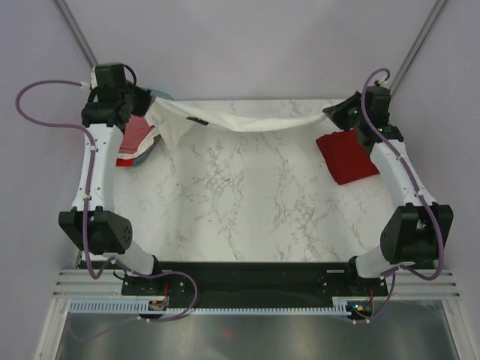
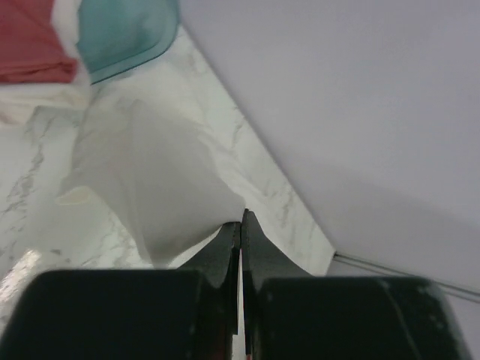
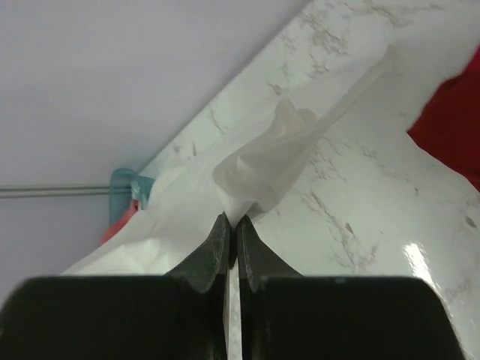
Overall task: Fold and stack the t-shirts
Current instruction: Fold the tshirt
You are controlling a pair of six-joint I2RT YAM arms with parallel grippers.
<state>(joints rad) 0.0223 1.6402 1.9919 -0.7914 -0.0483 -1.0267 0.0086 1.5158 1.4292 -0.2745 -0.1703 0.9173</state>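
Mid-spread, by the look of it: holding a large white cotton t-shirt (image 1: 240, 116) up by two ends, slung in a shallow sag along the far edge of the marble-patterned table (image 1: 240, 210). Pinched at its left end in the left gripper (image 2: 241, 221), which is shut flat on a thin fold of the cloth. Pinched at its right end in the right gripper (image 3: 231, 223), likewise closed, with a bunched twist of fabric poking out past the tips. Draped down onto the tabletop at the left (black print barely showing, just a small dark mark near the top edge).

Lying off to the right, just beside that arm: a folded dark red t-shirt (image 1: 346, 156). Heaped at the far left, in a teal translucent plastic basket (image 1: 161, 95): pinkish-red and white tees (image 1: 137, 139), seemingly not folded.

Probably calls next for drawing both ends toward the near side together, with even tension, then laying the shirt flat across the middle before any fold. Worth guarding against: slipping out of so thin a grip, or dragging over the red one.
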